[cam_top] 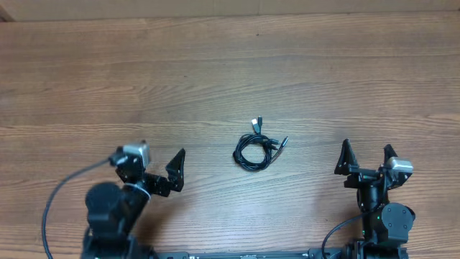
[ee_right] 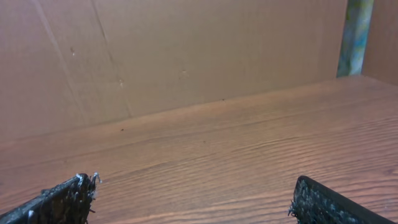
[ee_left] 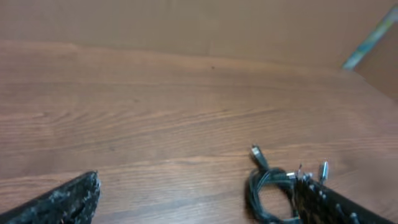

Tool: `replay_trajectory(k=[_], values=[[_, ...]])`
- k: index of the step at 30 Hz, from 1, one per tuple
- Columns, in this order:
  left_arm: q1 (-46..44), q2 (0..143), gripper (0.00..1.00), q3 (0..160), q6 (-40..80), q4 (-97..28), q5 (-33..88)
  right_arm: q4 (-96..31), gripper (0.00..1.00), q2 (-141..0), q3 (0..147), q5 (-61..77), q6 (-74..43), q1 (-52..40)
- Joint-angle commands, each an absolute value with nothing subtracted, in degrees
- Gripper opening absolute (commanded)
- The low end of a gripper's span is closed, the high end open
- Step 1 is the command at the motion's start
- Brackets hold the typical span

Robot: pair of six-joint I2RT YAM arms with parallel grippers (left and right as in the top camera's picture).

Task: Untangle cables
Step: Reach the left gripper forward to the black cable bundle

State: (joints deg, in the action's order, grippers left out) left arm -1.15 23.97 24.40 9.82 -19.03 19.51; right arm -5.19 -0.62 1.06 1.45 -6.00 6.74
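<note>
Table (cam_top: 230,65): cables (cam_top: 255,150) right of left gripper (cam_top: 149,158)

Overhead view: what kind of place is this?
Likely a robotics lab bench: a wooden table, the left gripper and right gripper standing open, a small bundle of cables, a cardboard-like wall behind.

black cables (cam_top: 253,149), silvery tips; brown wood-grain table (cam_top: 215,79)
</note>
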Motion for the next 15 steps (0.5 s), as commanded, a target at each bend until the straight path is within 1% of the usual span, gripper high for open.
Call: replay_trajectory(k=[1,3,5,7,9,11,15], values=[[-1.5,32.9,1.0,35.8,4.9,-25.2,22.6,-4.8,1.0,-0.2,0.5,0.9,-6.2,6.7],[-1.7,39.7,1.0,45.0,1.7,-33.7,22.6,-4.8,1.0,-0.2,0.5,0.9,-6.2,6.7],[-2.1,43.8,1.0,50.5,-0.2,-38.8,22.6,-4.8,1.0,-0.2,0.5,0.9,-6.2,6.7],[-3.6,48.7,1.0,56.8,-0.9,-43.9,22.6,-4.8,1.0,-0.2,0.5,1.0,-6.2,6.7],[-6.9,54.0,1.0,62.8,-1.8,-48.8,22.5,-4.8,1.0,-0.2,0.5,0.9,-6.2,6.7],[-10.9,58.1,1.0,65.5,-3.7,-51.0,22.6,-4.8,1.0,-0.2,0.5,0.9,-6.2,6.7],[-16.9,64.4,1.0,65.6,-3.7,-50.4,22.5,-4.8,1.0,-0.2,0.5,0.9,-6.2,6.7]])
